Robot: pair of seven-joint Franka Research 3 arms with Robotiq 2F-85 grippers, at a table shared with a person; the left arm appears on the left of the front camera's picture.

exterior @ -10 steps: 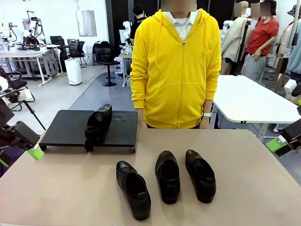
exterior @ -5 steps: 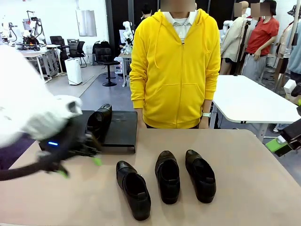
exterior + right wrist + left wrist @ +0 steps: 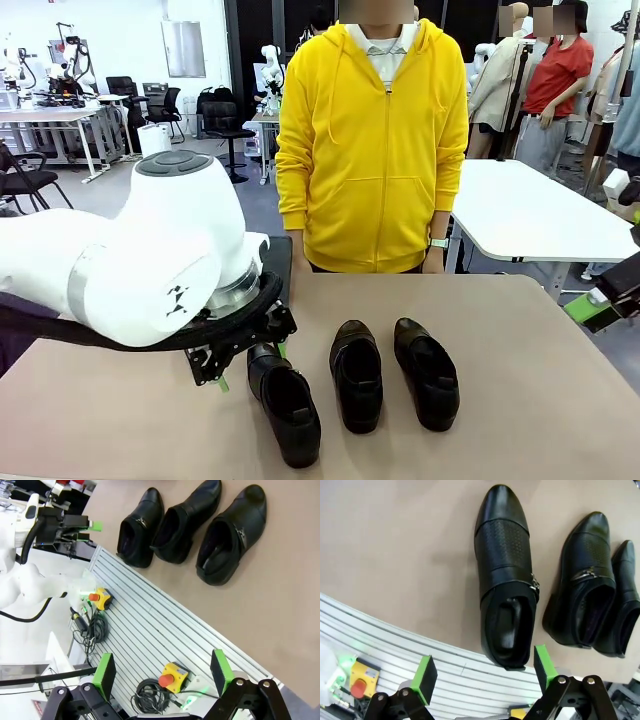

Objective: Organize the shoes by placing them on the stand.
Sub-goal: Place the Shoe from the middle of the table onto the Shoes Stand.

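left gripper (image 3: 485,669): jaws spread over glossy perforated round-toed loafer (image 3: 505,580); right gripper (image 3: 162,670): jaws spread

Left shoe (image 3: 287,405), middle shoe (image 3: 356,376), right shoe (image 3: 427,373): black glossy, upright on table (image 3: 520,400), abreast, toes away from robot.

Grey floor (image 3: 100,195), white table (image 3: 530,215), black office chairs (image 3: 225,120), bright light.

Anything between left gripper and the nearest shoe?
Nothing. Left wrist view shows the left gripper open over the nearest shoe, heel end; the gap is bare.
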